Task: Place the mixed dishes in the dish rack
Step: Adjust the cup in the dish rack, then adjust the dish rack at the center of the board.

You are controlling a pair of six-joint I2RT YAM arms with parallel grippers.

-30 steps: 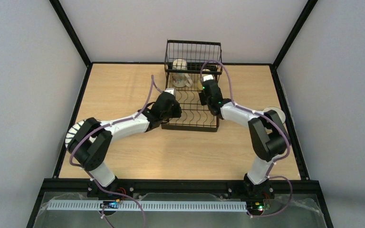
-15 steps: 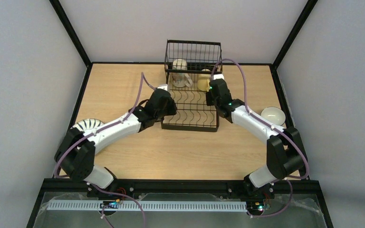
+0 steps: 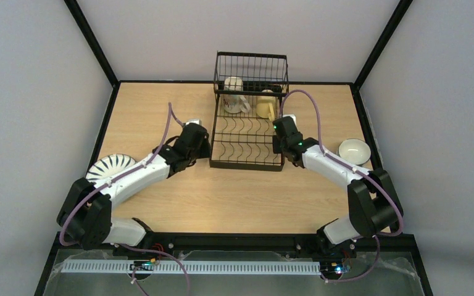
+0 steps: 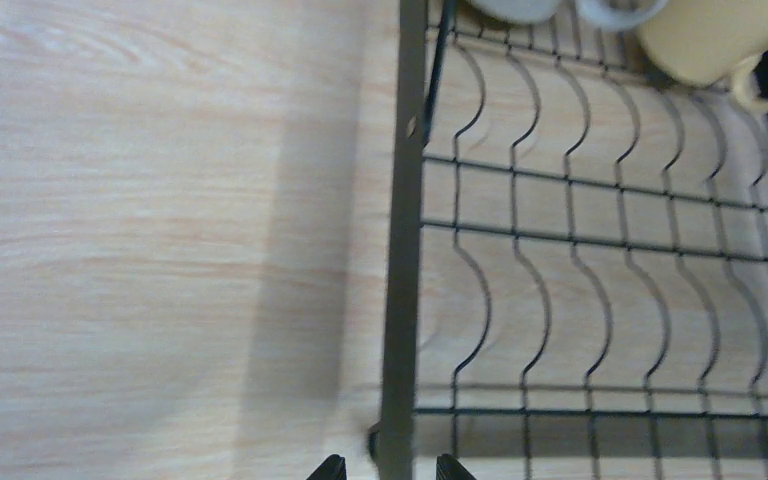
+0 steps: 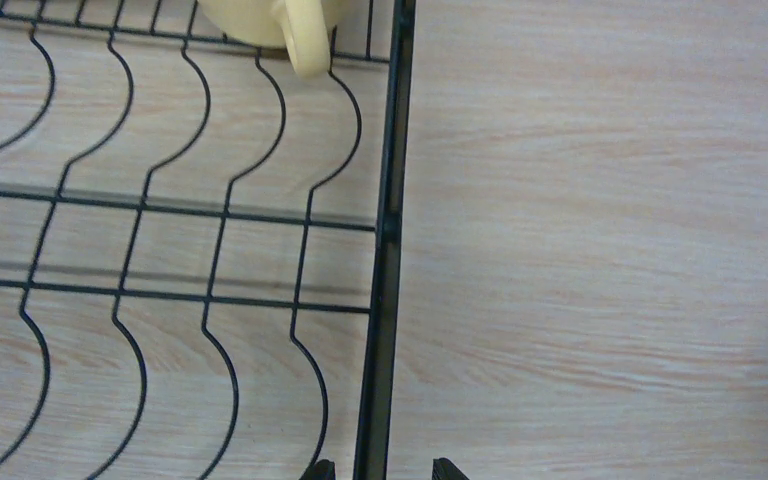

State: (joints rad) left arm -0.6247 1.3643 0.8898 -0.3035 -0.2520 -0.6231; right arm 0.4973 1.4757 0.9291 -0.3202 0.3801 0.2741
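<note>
Left pincer (image 4: 388, 468): black tips apart, one either side of the left rail of the black wire dish rack (image 4: 401, 250) – not clamped on it. Right pincer (image 5: 377, 468) is spread the same way over the right rail. A pale yellow glossy mug (image 5: 260, 18) sits on the wavy slots at the rack's back. The rack stands by the far edge of the wood-grain worktop (image 3: 160, 105) – white plate with dark radial stripes (image 3: 112, 166) at the left edge, cream round bowl (image 3: 354, 150) at the right.
</note>
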